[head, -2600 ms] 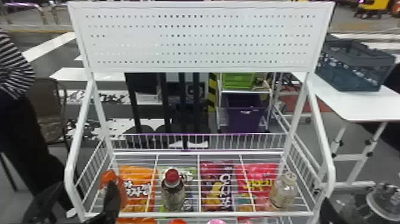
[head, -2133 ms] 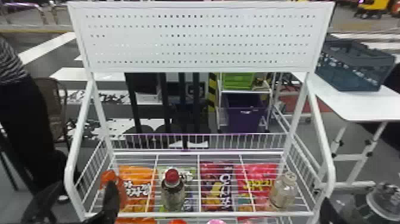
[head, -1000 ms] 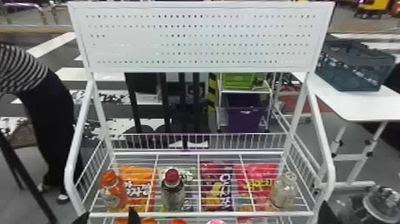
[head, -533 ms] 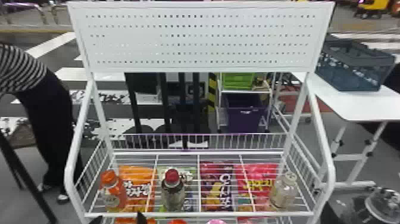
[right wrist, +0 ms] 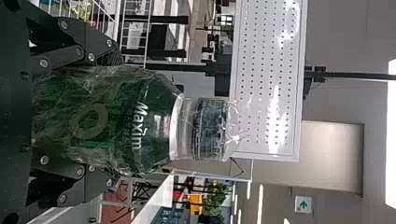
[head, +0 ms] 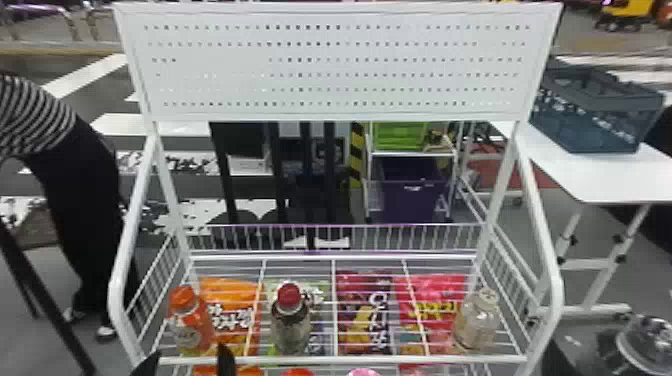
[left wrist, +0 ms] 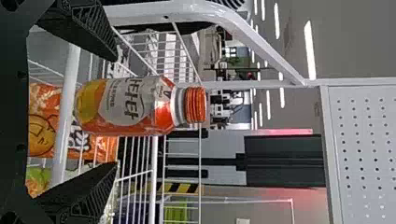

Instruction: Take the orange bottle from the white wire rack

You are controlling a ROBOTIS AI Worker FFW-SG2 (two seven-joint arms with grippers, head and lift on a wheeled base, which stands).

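Observation:
The orange bottle [head: 191, 322] stands upright at the left end of the white wire rack [head: 345, 359], behind its front rail. My left gripper [head: 186, 364] is at that rail, its two fingers open and spread to either side of the bottle's line. In the left wrist view the orange bottle [left wrist: 133, 107] lies centred ahead of the open left gripper [left wrist: 116, 112], no finger visibly touching it. My right gripper [head: 555, 357] is outside the rack's right side. In the right wrist view the right gripper [right wrist: 112, 119] is shut on a plastic-wrapped jar [right wrist: 154, 121] with a green label.
A red-capped dark bottle [head: 290, 320] stands right of the orange one, and a pale bottle [head: 476, 322] at the right end. Snack bags [head: 364, 312] lie below the shelf wires. The rack's left side bar [head: 120, 280] rises beside the orange bottle. A white table [head: 610, 175] is at right.
My left gripper has moved right and lower from the rack's left side, uncovering the orange bottle, and its fingers appear closer together. The right arm has shifted only slightly, still with the jar.

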